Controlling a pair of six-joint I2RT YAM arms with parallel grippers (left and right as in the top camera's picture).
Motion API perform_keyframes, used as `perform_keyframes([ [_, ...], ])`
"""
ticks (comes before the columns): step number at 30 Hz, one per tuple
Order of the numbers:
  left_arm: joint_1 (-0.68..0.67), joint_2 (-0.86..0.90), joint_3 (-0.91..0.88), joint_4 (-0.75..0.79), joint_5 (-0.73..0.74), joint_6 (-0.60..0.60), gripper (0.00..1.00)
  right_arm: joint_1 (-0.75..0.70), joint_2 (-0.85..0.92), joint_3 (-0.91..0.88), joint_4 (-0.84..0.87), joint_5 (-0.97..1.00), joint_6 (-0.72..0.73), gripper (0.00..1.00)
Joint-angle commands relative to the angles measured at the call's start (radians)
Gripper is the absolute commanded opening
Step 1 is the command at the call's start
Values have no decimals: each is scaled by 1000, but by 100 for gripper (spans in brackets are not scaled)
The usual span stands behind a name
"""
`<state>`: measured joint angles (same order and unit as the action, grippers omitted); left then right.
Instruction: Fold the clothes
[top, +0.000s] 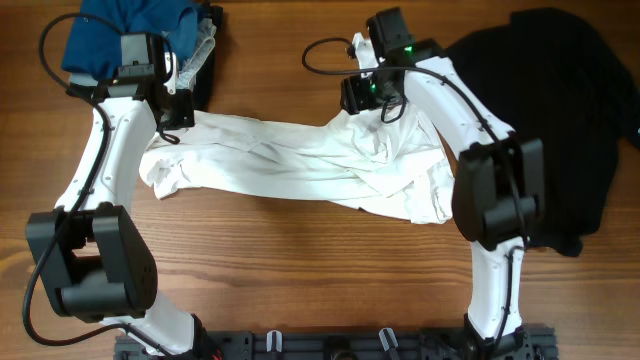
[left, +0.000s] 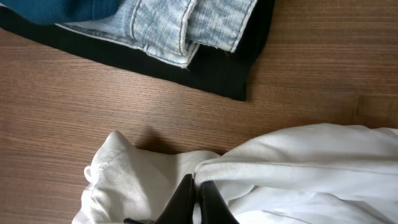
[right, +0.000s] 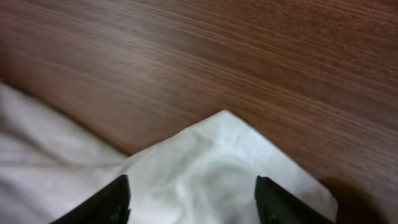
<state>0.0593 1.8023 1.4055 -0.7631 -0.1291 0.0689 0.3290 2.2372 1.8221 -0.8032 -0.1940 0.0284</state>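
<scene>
A crumpled white shirt (top: 300, 165) lies stretched across the middle of the wooden table. A large black garment (top: 560, 110) lies in a heap at the right. My left gripper (top: 178, 118) is at the shirt's upper left end; in the left wrist view its fingers (left: 196, 190) are shut on a fold of the white shirt (left: 298, 162). My right gripper (top: 368, 98) is over the shirt's upper right part; in the right wrist view its fingers (right: 191, 193) are wide open over a corner of the white shirt (right: 211, 155).
A stack of small folded pieces (top: 150, 30), blue, grey-patterned and black, sits at the back left, close to my left gripper; it also shows in the left wrist view (left: 168, 31). My right arm lies between the shirt and the black garment.
</scene>
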Motion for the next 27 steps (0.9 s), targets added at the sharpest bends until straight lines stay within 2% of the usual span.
perform_keyframes([
  [1, -2, -18, 8, -2, 6, -10, 4, 28, 79, 8, 46, 156, 27, 62],
  [5, -2, -18, 8, -2, 6, -10, 4, 78, 127, 5, 105, 225, 36, 62],
  [9, -2, -18, 8, -3, 6, -10, 4, 113, 179, 4, 140, 301, 137, 59],
  [11, -2, -18, 8, -3, 6, -10, 4, 112, 193, 3, 137, 377, 196, 49],
  [13, -2, -18, 8, -3, 5, -10, 4, 109, 192, 4, 146, 428, 216, 25],
  [14, -2, -18, 8, -2, 6, -10, 4, 107, 192, 5, 165, 435, 216, 8],
  [15, -2, -18, 8, -2, 5, -10, 4, 103, 192, 11, 183, 435, 214, 4],
  [18, -2, -18, 8, -2, 5, -10, 4, 81, 191, 72, 232, 434, 199, 4],
  [23, -2, -18, 8, -1, 5, -10, 4, 14, 190, 394, 265, 413, 56, 4],
  [27, -2, -18, 8, -1, 5, -10, 4, -6, 185, 540, 234, 396, -42, 4],
])
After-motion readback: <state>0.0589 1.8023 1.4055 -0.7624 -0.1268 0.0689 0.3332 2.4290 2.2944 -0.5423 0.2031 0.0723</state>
